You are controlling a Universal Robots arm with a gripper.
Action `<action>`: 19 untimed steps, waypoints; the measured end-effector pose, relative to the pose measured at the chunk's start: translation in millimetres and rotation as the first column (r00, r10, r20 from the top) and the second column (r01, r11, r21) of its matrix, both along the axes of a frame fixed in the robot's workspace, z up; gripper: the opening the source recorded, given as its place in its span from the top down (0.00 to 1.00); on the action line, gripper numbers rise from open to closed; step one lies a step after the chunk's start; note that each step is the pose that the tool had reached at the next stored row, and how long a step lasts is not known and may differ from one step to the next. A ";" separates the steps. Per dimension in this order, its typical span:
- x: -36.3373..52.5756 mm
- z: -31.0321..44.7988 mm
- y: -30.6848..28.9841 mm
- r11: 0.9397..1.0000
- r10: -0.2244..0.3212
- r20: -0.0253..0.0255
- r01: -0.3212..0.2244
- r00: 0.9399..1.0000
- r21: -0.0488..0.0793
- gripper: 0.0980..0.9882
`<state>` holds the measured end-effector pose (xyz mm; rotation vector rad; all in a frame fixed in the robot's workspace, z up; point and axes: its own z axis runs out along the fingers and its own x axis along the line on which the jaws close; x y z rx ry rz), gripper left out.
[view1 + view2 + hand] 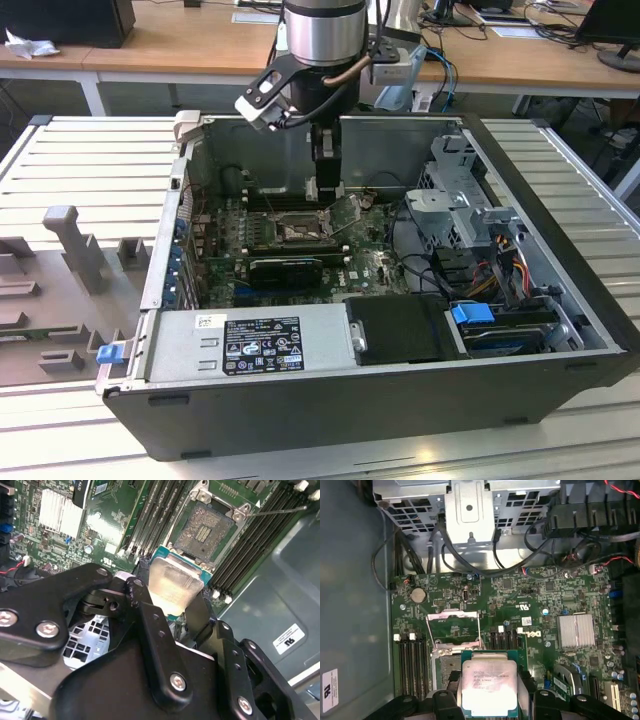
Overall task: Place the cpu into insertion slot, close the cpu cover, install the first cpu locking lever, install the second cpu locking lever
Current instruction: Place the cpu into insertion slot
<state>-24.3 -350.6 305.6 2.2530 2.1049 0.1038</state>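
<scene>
1. Gripping state: the black two-fingered hand (172, 602) is pinched on the cpu (175, 582), a small flat square chip with a pale silvery face and a green rim. One finger bears on each of two opposite edges.
2. Location: the cpu hangs over the green circuit board, near the insertion slot (207, 529) but not seated in it. This square socket, with a dark metal rim and a brownish contact field, lies bare.
3. The cpu cover (453, 626), a thin grey metal frame plate with a square window, stands swung open beside the slot.
4. Handling (judgement): the chip is light and rigid, and its smooth metal face is probably slippery. The underside and the socket contacts are likely fragile. Hold it by the edges only and keep it level.
5. View differences:
   - The second wrist view shows the slot's contact field unobstructed.
   - The first wrist view faces the cpu squarely; the chip covers much of the slot, but the open cover's window is plain.
   - The exterior view shows the hand (325, 185) reaching down at mid-frame into the open black-and-grey computer case (300, 400), which lies on the slatted grey worktop (80, 150). The chip is too small to tell there.
</scene>
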 end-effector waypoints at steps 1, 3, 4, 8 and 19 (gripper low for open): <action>0.0 -0.9 0.0 1.000 0.006 0.000 -0.006 1.000 0.000 0.51; 0.0 -2.1 0.0 1.000 0.012 0.000 -0.012 1.000 0.000 0.51; 0.0 -2.8 0.0 1.000 0.012 0.000 -0.012 1.000 0.000 0.51; 0.1 -6.7 0.0 1.000 0.012 0.000 -0.012 1.000 0.000 0.51; -0.4 -21.8 0.0 1.000 0.012 -0.001 -0.012 1.000 0.000 0.51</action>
